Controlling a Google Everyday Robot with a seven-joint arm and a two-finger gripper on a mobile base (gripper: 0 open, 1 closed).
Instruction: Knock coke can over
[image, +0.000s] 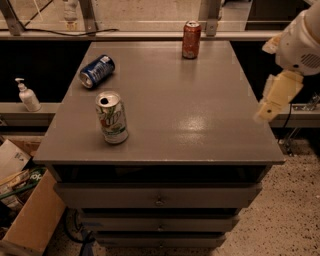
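**Robot gripper hanging beside a gray cabinet holding three drink cans**

Along the bottom of the frame, the drawers (159, 196) of a gray cabinet (200, 110) are facing the viewer, stacked one under another. In the lower left corner, a cardboard box (27, 222) is sitting on the floor just beside the cabinet. A speckled floor (292, 210) is showing in the lower right.

On the flat cabinet top, left of centre and nearest the front, a white-and-green can (112, 118) is standing upright with its opened top showing.

At the right edge of the frame, the gripper (265, 111) is hanging past the right side of the cabinet top, about level with its middle. It is pale cream and is sloping down and to the left from a rounded white arm (300, 45). It is touching nothing. Whether it is spread or pressed together, I cannot tell.

At the left edge, a white pump bottle (27, 95) is standing on a low ledge beside the cabinet.

Farther back, in the upper left of the cabinet top, a dark blue can (96, 71) is lying on its side.

Farthest away, at the top of the frame just right of centre, the coke can (191, 39) is standing upright near the back edge of the cabinet top. It is well apart from the other two cans and from the gripper.
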